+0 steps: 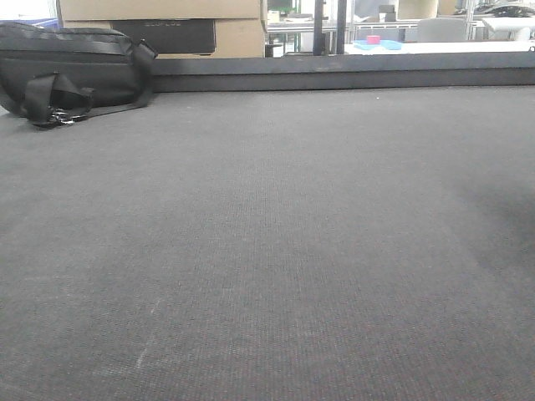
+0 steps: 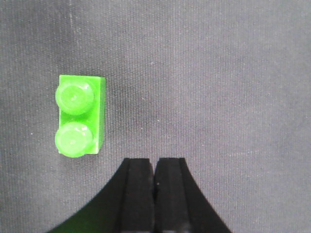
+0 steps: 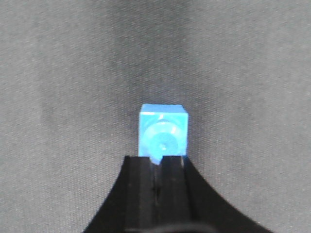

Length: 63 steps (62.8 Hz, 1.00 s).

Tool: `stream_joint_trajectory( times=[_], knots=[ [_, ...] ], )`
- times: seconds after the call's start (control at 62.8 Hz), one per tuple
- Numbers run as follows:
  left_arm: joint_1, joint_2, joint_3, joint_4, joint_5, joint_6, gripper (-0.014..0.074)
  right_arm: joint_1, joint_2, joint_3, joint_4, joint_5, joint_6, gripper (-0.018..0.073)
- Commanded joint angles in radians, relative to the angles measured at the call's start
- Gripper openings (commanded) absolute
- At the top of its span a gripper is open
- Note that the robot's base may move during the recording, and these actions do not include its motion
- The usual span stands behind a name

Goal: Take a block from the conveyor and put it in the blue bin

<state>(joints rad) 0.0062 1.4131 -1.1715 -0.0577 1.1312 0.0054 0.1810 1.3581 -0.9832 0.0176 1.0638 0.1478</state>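
Front view: the conveyor (image 1: 267, 251) fills the picture and shows no block here; a black bag (image 1: 71, 71) lies on the conveyor at its far left, against the rail (image 1: 351, 77); cardboard boxes (image 1: 167, 25) stand beyond the conveyor; no bin can be identified with certainty.

Left wrist view: the left gripper (image 2: 154, 165) hangs over the conveyor, jaws pressed together and holding nothing; a green block (image 2: 80, 115) lies on the conveyor, studs up, clear of the fingertips.

Right wrist view: the right gripper (image 3: 156, 162) has its jaws closed with no usable gap; a blue block (image 3: 163, 131) rests on the conveyor just past the fingertips, apparently not clamped.

Assessment: no block is grasped; grasp, carry and placement are all still to do.
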Motion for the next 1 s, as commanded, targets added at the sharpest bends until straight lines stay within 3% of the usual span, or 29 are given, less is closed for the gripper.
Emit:
stream_joint_trajectory(
  times=[0.0, 0.111, 0.207, 0.764, 0.86, 0.987],
  knots=[
    [0.001, 0.001, -0.004, -0.007, 0.006, 0.002, -0.0111, 0.001, -0.001, -0.006, -0.018, -0.014, 0.005, 0.0184],
    [0.001, 0.001, 0.009, -0.008, 0.006, 0.002, -0.0111, 0.001, 0.014, -0.004, -0.018, -0.041, 0.008, 0.0379],
    [0.001, 0.001, 0.023, -0.010, 0.006, 0.002, -0.0111, 0.001, 0.065, -0.004, -0.018, -0.046, 0.008, 0.0424],
    [0.001, 0.001, 0.032, -0.010, 0.004, 0.002, -0.0111, 0.001, 0.218, 0.021, -0.018, -0.136, 0.028, 0.0418],
    [0.001, 0.001, 0.032, -0.010, 0.004, 0.002, -0.0111, 0.001, 0.218, 0.021, -0.018, -0.124, 0.028, 0.0353],
    [0.001, 0.001, 0.032, -0.010, 0.004, 0.002, -0.0111, 0.001, 0.218, 0.021, -0.018, -0.119, 0.028, 0.0198]
  ],
)
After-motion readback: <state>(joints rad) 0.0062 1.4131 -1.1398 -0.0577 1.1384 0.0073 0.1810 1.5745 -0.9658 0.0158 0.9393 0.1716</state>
